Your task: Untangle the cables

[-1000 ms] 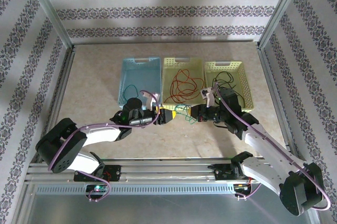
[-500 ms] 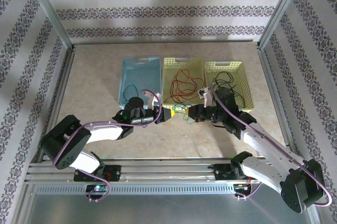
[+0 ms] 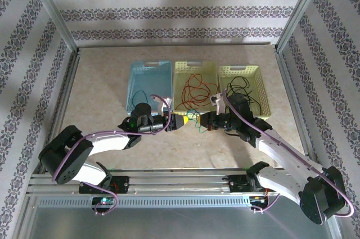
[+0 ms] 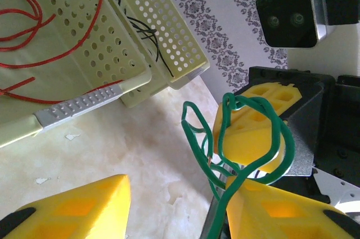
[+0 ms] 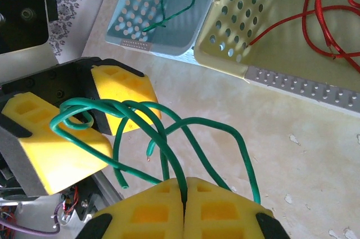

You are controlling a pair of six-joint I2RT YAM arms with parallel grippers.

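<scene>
A green cable tangle (image 3: 194,120) hangs well above the table between my two grippers, in front of the baskets. My right gripper (image 5: 184,185) is shut on one strand of the green cable (image 5: 169,138), whose loops arch out from the pinch. One loop is draped over a finger of my left gripper (image 3: 180,122). In the left wrist view my left gripper (image 4: 177,211) stands open, and the green cable (image 4: 247,160) runs along the inner side of its right finger (image 4: 281,208). Red cables (image 3: 194,91), black cables (image 3: 241,86) and another green cable (image 3: 139,94) lie in the baskets.
Three baskets stand in a row behind the grippers: a blue basket (image 3: 147,70), a yellow basket (image 3: 209,71) and a lime basket (image 3: 259,84). The yellow basket's near rim (image 5: 304,87) is close to the tangle. Metal frame rails border the table.
My left gripper narrowed. Both grippers stayed nearly in place, the green tangle still between them.
</scene>
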